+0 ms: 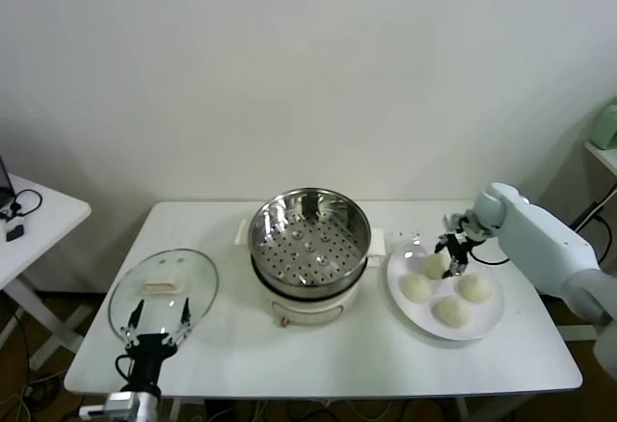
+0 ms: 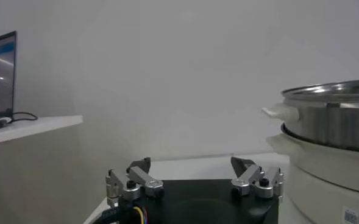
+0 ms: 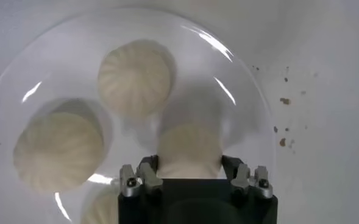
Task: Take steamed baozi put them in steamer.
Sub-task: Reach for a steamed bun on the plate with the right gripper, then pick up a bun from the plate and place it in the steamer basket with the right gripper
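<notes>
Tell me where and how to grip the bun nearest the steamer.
Grip that bun across its rounded sides, coming straight down from above. It sits pleats-up on the plate, and the other buns stand apart, leaving room for fingers. The right gripper is over another bun, jaws astride it.

A white table (image 1: pixel 318 364) stands against a plain white wall (image 1: pixel 289 65).

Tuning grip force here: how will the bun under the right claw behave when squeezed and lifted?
The bun looks puffy and pleated, so it probably dents easily. It is small beside the steamer, likely light. Its domed shape could roll on the plate if nudged.
</notes>
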Action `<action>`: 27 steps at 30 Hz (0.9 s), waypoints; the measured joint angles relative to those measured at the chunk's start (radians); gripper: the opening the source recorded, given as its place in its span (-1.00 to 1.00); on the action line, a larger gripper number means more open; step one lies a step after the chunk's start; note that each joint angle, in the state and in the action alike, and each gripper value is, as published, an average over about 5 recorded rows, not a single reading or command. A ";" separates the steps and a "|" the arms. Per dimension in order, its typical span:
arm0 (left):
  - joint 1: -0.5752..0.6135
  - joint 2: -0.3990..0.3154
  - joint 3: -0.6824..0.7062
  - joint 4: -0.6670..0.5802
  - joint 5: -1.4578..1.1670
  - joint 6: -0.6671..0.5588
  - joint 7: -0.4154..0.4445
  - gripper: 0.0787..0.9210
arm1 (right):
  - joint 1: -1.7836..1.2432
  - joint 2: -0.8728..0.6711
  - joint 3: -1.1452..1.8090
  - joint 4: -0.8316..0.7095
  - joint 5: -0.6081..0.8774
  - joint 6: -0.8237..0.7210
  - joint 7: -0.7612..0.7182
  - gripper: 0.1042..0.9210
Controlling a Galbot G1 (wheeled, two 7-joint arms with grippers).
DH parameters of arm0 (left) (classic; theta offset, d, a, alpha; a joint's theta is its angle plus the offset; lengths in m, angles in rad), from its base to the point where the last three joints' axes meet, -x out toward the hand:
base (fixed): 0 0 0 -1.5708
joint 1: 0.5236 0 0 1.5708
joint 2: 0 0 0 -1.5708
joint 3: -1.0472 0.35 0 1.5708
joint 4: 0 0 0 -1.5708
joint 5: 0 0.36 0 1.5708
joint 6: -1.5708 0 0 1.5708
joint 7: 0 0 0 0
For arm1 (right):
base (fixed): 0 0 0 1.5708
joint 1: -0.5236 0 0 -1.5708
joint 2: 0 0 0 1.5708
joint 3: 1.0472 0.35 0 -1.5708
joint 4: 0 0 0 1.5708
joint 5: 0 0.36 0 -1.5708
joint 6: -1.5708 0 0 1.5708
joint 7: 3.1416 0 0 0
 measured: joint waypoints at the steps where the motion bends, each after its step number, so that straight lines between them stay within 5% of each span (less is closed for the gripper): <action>1: 0.000 0.000 0.000 0.000 0.000 0.000 0.000 0.77 | 0.001 -0.001 0.000 0.001 0.001 0.000 0.000 0.43; 11: 0.003 0.000 -0.002 -0.003 0.000 -0.001 -0.001 0.77 | 0.056 -0.047 -0.047 0.089 0.046 0.010 -0.004 0.43; 27: 0.006 -0.003 -0.001 -0.007 0.000 0.002 0.000 0.77 | 0.408 -0.094 -0.279 0.434 0.030 0.138 -0.042 0.45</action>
